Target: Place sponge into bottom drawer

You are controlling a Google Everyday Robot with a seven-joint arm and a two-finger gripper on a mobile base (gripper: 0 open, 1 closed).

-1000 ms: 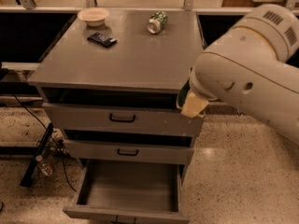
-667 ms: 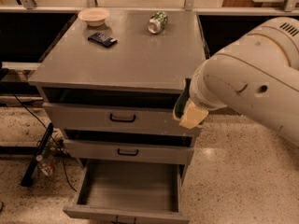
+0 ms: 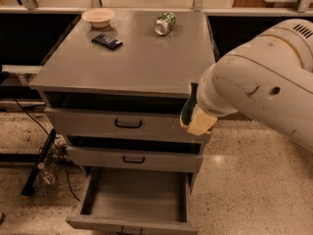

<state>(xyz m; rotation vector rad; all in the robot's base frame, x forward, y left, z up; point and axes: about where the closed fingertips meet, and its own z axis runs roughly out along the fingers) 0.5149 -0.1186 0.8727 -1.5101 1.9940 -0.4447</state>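
I've got the tool [image 3: 197,112] tucked under the big white arm [image 3: 264,82], just off the front right corner of the surface [image 3: 132,58], and it's clamped on the sponge [image 3: 200,124], green face toward the cabinet. The sponge hangs level with the top drawer [image 3: 124,124] front. Below, the bottom drawer [image 3: 134,199] stands pulled out. A bowl [image 3: 98,17] and black packet [image 3: 106,41] sit back left, with a can [image 3: 165,23] lying near the back edge.

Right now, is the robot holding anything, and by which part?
The sponge, in the air by the right front corner of the cabinet. Its claw is hidden behind the arm, so the held part cannot be told.
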